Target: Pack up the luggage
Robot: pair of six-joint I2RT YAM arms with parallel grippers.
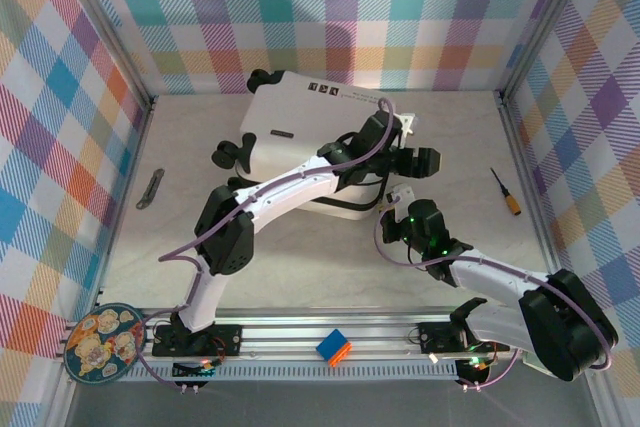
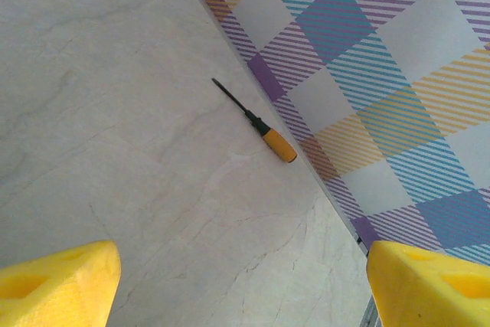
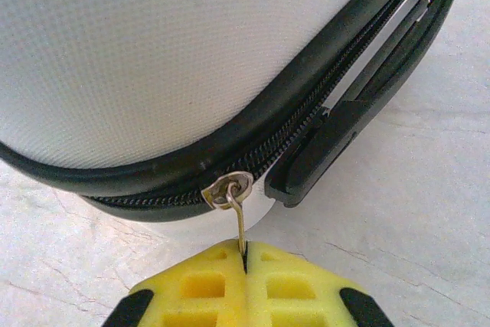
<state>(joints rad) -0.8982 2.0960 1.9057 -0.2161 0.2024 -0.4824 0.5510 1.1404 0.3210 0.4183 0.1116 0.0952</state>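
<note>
White hard shell marks the luggage (image 1: 300, 122), which lies flat at the far middle of the table (image 1: 300, 257); in the top view its long axis runs left to right, the black wheels (image 1: 232, 155) at the left end, so it points toward the right wall.

The right gripper (image 3: 245, 254) is the one at work; its yellow fingers (image 3: 203, 285) are pressed together on the thin metal pull tab (image 3: 240, 223) of the zipper slider (image 3: 228, 188). From this claw the case lies straight ahead and above, the tab standing between fingertips and slider; in the top view the right gripper (image 1: 397, 205) sits at the case's near right corner.

The black zipper seam (image 3: 153, 178) bends round that rounded corner, beside a black handle (image 3: 329, 139). The coming pull, I judge, must follow that curve and not go straight out from the shell, or the tab may slip free. Which side of the slider is already zipped I cannot tell.

The left gripper (image 1: 418, 160) hangs past the case's right end, fingers (image 2: 57, 285) spread wide with nothing between them; its camera looks down on a yellow-handled screwdriver (image 2: 256, 122) beside the wall.
</note>
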